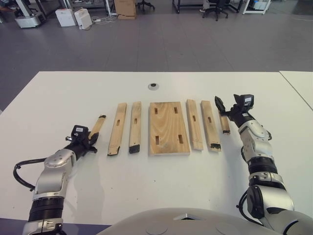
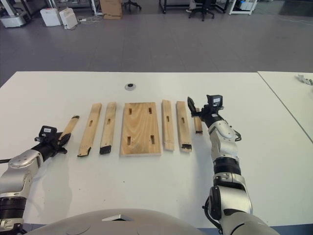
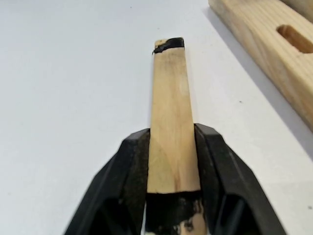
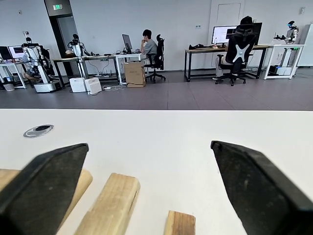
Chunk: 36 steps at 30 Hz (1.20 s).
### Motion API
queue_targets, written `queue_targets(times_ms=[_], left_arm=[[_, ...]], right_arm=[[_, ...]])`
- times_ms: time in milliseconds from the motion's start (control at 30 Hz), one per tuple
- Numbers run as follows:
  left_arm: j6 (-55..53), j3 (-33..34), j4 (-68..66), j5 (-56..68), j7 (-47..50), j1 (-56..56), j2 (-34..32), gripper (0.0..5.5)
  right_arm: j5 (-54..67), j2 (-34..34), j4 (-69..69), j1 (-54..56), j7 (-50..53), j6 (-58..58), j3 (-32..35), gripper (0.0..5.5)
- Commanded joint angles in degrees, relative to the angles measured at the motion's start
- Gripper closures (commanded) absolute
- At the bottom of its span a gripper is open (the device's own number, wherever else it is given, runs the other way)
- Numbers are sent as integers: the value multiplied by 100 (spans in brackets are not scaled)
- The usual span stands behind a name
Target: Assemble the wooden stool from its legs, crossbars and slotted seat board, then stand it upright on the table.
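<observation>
The slotted seat board (image 1: 169,128) lies flat mid-table. Two legs (image 1: 118,128) (image 1: 135,126) lie to its left and two more (image 1: 194,124) (image 1: 210,125) to its right. At the far left lies a thin crossbar (image 1: 98,126) on the table, and my left gripper (image 1: 90,139) is shut on its near end; the left wrist view has the fingers (image 3: 132,161) pressed against both sides of that crossbar (image 3: 170,112). A short crossbar (image 1: 224,124) lies at the far right. My right gripper (image 1: 228,103) hangs open just above its far end, holding nothing.
A round grommet (image 1: 153,86) sits in the white table (image 1: 73,93) behind the board. All the parts lie in one row across the middle. A second table (image 1: 298,81) adjoins at the right. Desks and chairs stand far behind.
</observation>
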<state>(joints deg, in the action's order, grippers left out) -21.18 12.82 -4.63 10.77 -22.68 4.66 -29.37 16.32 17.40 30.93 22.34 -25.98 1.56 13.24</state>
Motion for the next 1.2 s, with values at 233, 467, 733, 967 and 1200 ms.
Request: queue_targets(times_ms=[233, 467, 733, 967, 1200], left_arm=[[1081, -1118, 993, 128, -207, -2176, 1080, 422], [1269, -2150, 1305, -125, -500, -2986, 1548, 422], [1410, -2223, 1104, -365, -454, -2975, 1577, 422], [1273, -1873, 1070, -135, -311, -3064, 1703, 422], [1139, -2182, 1049, -554, -350, -2975, 1581, 422]], right_arm=[[2525, -1096, -2551, 708, -355, -3066, -399, 82], [3072, -1478, -2633, 1308, 76, -3718, -286, 187], [3719, -1372, -3054, 1311, 229, -4170, 60, 336], [3701, -1158, -3333, 946, 145, -4266, 9, 306], [3485, -1111, -3783, 877, 14, -4108, -402, 242]])
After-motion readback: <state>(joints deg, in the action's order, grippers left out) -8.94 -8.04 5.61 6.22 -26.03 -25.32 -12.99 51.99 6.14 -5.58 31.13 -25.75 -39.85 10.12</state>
